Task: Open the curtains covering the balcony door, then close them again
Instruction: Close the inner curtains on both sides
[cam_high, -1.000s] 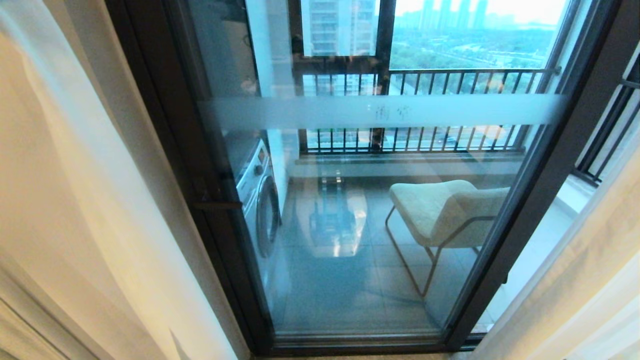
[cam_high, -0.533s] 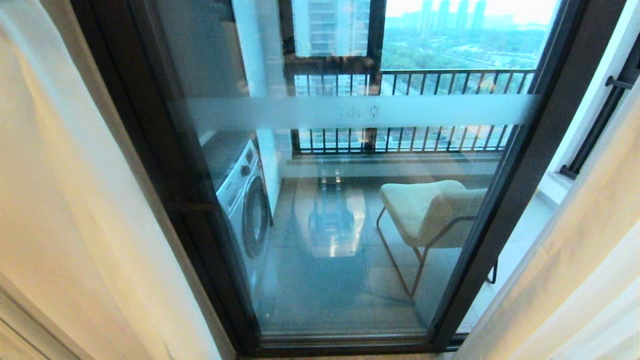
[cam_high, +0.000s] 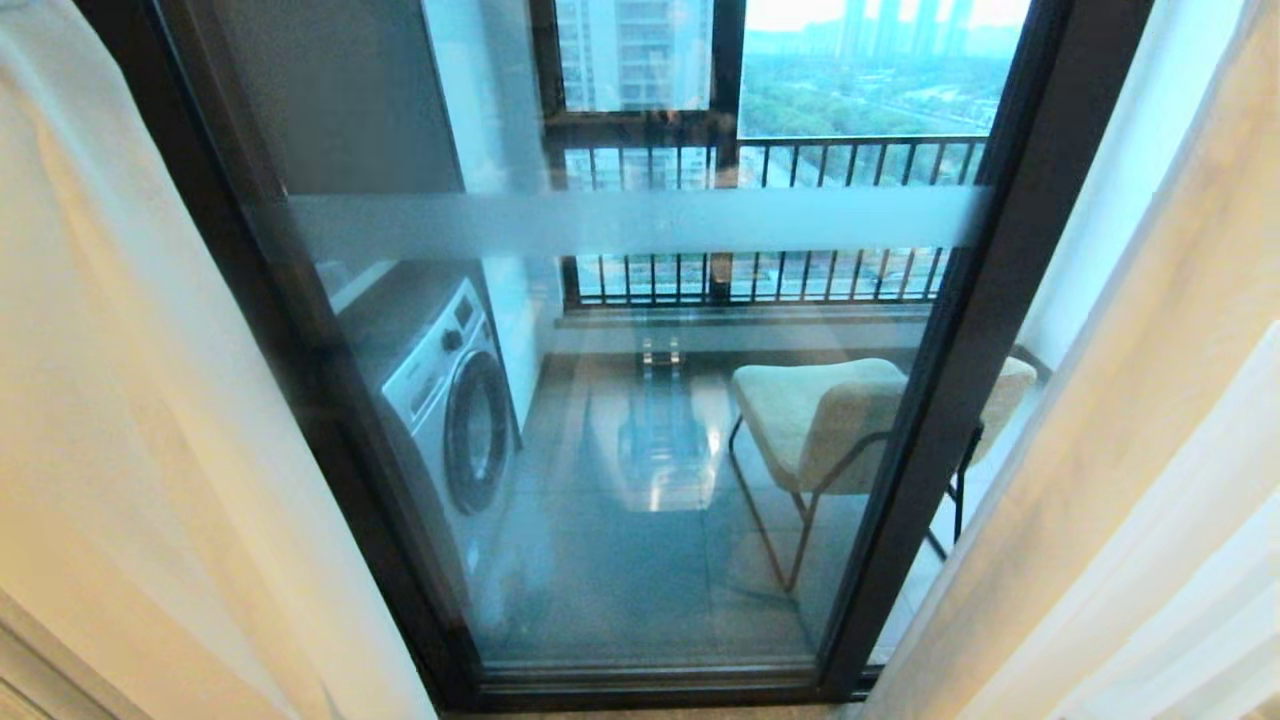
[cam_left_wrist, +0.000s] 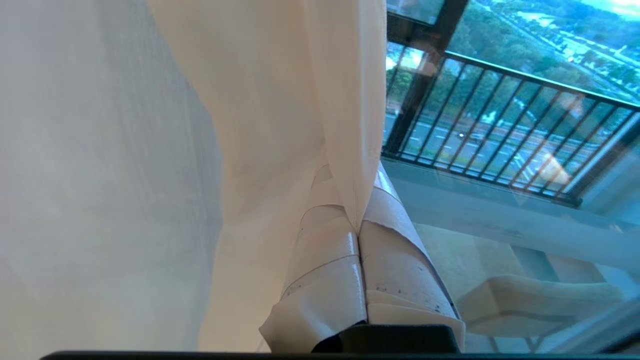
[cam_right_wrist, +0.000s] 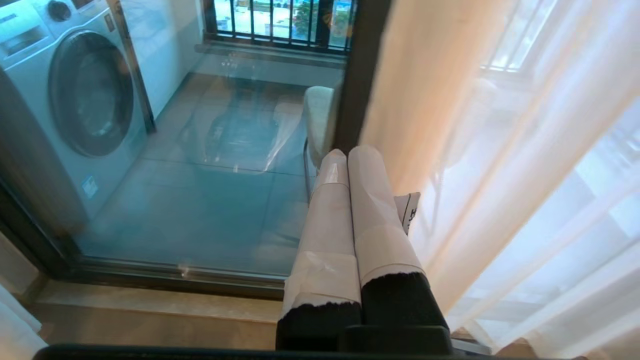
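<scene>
The left gripper (cam_left_wrist: 359, 225), clamped on the edge of the curtains (cam_left_wrist: 280, 100), draws the cream panel along the balcony door (cam_high: 640, 400) as the robot rolls sideways, glass exposed; the right gripper (cam_right_wrist: 350, 160) hangs closed and empty beside the door frame.

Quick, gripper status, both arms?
Left gripper: shut on the cream curtain edge.
Right gripper: shut, empty, beside the right curtain.

Washing machine (cam_high: 440, 400) blurred behind glass, chair (cam_high: 830, 420) partly hidden by door frame (cam_high: 960, 350)
</scene>
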